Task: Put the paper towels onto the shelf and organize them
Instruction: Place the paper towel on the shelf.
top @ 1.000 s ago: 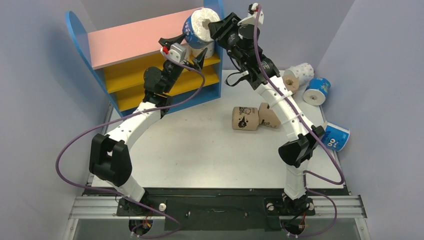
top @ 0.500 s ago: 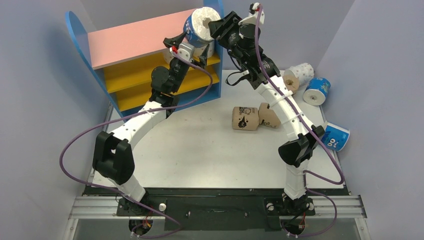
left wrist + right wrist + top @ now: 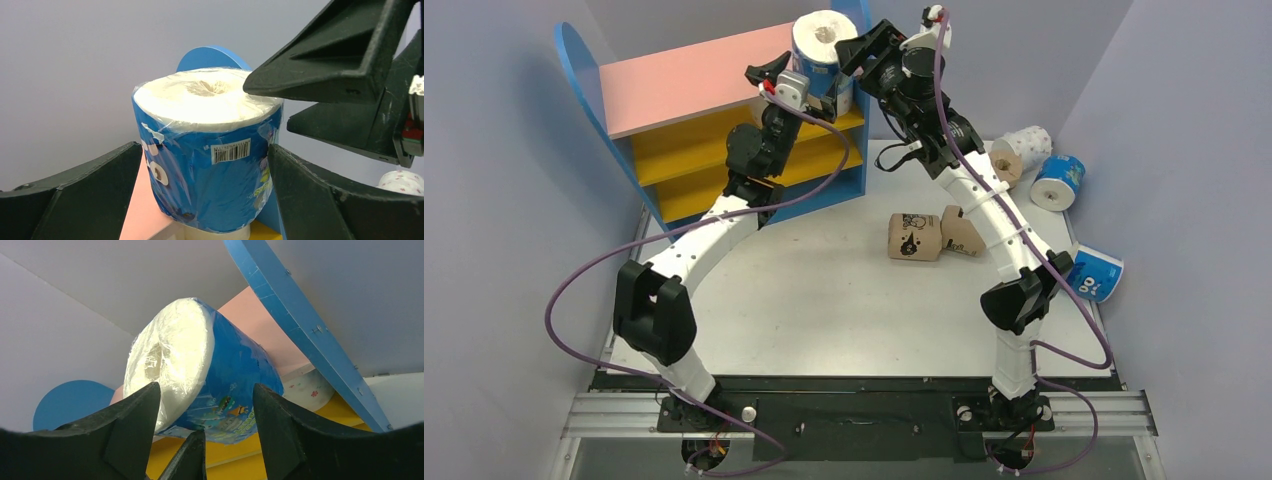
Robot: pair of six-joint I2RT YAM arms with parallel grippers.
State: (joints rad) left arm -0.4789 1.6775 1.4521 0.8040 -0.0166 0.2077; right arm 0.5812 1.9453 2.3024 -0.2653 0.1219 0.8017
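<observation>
Standing upright at the right end of the pink top board of the shelf (image 3: 684,85), the blue-wrapped roll (image 3: 816,45) is flanked by both grippers. Three blue-wrapped rolls are counted from above: this one, a second blue roll (image 3: 1059,180) and a third blue roll (image 3: 1096,272), both lying at the right of the table (image 3: 824,300). Two tan rolls (image 3: 914,237) lie side by side mid-table, one partly hidden by the right arm, and a dotted roll (image 3: 1032,145) lies far right. The tan rolls are shown by the top view alone. The left gripper (image 3: 205,146) is spread wide, a finger on each side of the roll; contact cannot be told. Only its wrist view shows the barcode label (image 3: 230,151) and a right finger (image 3: 325,60) over the roll's top rim. The right gripper (image 3: 206,386) is parted about the roll, and its view shows a second dotted roll (image 3: 312,387) on the upper yellow board.
</observation>
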